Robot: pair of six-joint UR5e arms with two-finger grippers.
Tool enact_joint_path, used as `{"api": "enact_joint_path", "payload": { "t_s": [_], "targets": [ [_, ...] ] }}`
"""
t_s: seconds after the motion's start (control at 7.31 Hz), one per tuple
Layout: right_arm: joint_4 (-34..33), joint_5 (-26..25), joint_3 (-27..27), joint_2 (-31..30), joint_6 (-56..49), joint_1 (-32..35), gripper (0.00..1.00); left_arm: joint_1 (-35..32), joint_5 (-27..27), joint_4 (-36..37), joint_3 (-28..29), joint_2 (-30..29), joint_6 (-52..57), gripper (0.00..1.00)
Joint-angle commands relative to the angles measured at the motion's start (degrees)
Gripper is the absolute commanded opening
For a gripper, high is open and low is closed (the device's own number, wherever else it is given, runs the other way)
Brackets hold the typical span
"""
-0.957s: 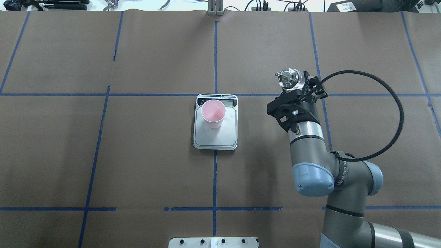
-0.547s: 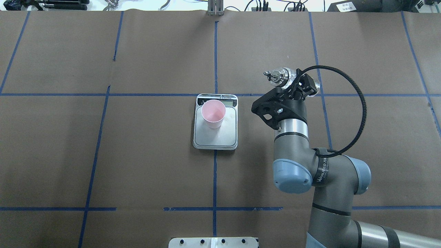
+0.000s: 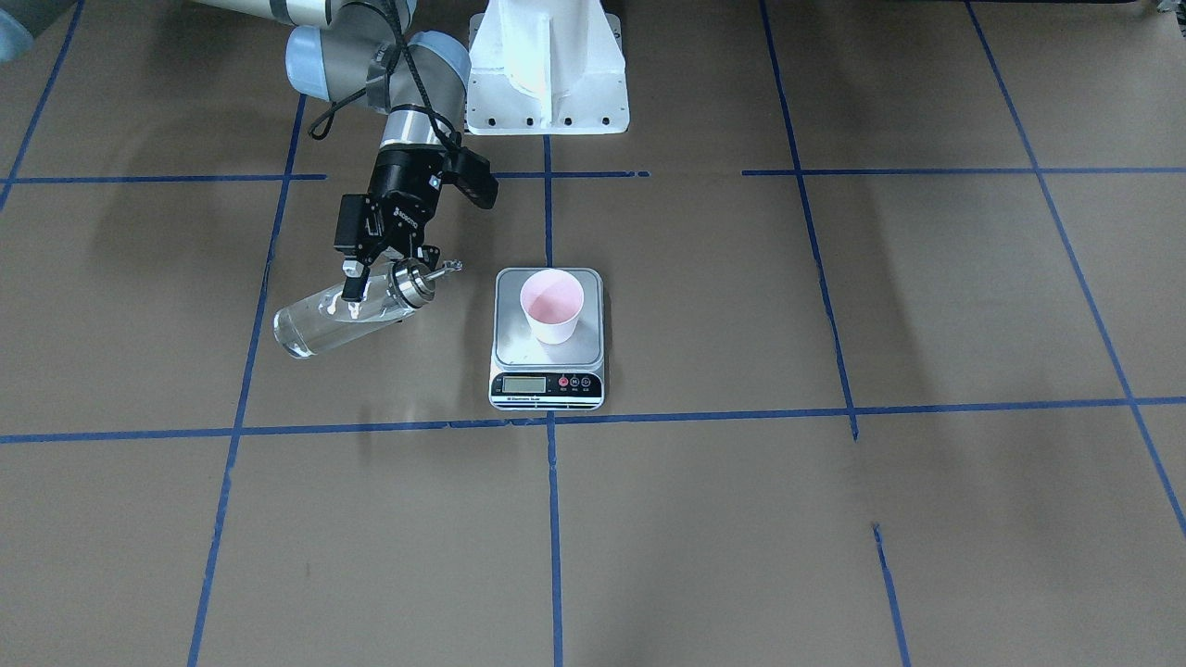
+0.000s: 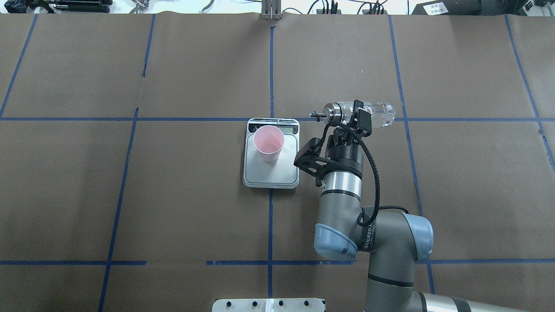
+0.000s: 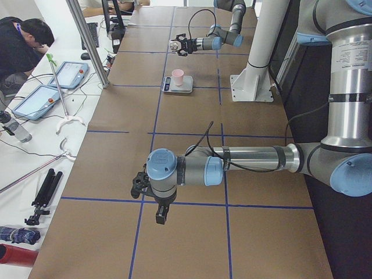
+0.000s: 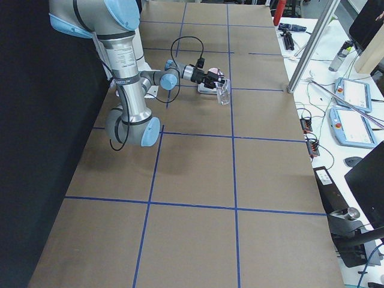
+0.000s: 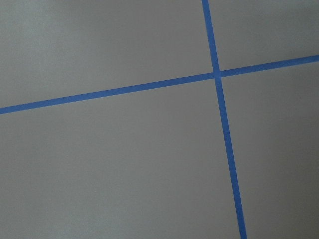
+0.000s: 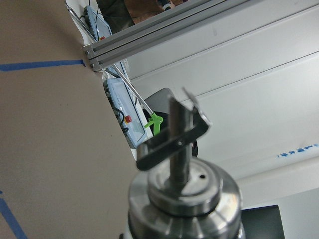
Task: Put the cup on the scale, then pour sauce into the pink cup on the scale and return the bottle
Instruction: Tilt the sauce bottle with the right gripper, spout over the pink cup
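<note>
The pale pink cup [image 4: 269, 143] stands upright on the silver scale [image 4: 271, 175], toward its display end; both also show in the front view, the cup [image 3: 552, 306] on the scale [image 3: 547, 384]. My right gripper [image 4: 353, 117] is shut on the clear glass bottle [image 4: 375, 113]. It holds the bottle tilted almost level, above the table to the right of the scale. The silver pourer cap [image 4: 333, 113] points toward the scale, short of the cup. The cap fills the lower middle of the right wrist view [image 8: 184, 199]. I see no stream of sauce. My left gripper [image 5: 141, 186] hangs far off; I cannot tell its state.
Brown paper with blue tape lines covers the table [image 4: 173, 195]. The robot's white base [image 3: 547, 65] stands on the near side of the scale. A metal post [image 4: 271, 11] is at the far edge. An operator [image 5: 23, 52] and tablets sit beyond the table's far side.
My right arm has moved left toward the scale. The bottle has tipped from upright to almost level, spout toward the cup. Cup and scale have not moved.
</note>
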Motion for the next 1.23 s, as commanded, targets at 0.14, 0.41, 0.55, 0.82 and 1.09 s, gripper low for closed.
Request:
{"api": "enact_joint_path", "payload": {
  "t_s": [0.14, 0.41, 0.55, 0.82, 1.09],
  "targets": [
    [-4.3, -3.9, -3.0, 4.3, -4.4, -1.2, 0.0, 0.0, 0.0, 0.3, 0.0, 0.0, 0.0, 1.0],
    [-4.3, -4.9, -4.4, 4.5, -8.7, -1.2, 0.0, 0.0, 0.1, 0.3, 0.0, 0.0, 0.0, 1.0],
    [-4.3, -6.2, -4.4, 5.1, -12.4, -1.2, 0.0, 0.0, 0.1, 0.3, 0.1, 0.0, 0.0, 1.0],
    [-4.3, -7.8, -6.1, 5.2, -13.0, -1.6, 0.0, 0.1, 0.0, 0.3, 0.1, 0.0, 0.0, 1.0],
    [-4.3, -8.4, -6.8, 5.2, -13.2, -1.6, 0.0, 0.1, 0.1, 0.3, 0.1, 0.0, 0.0, 1.0]
  ]
}}
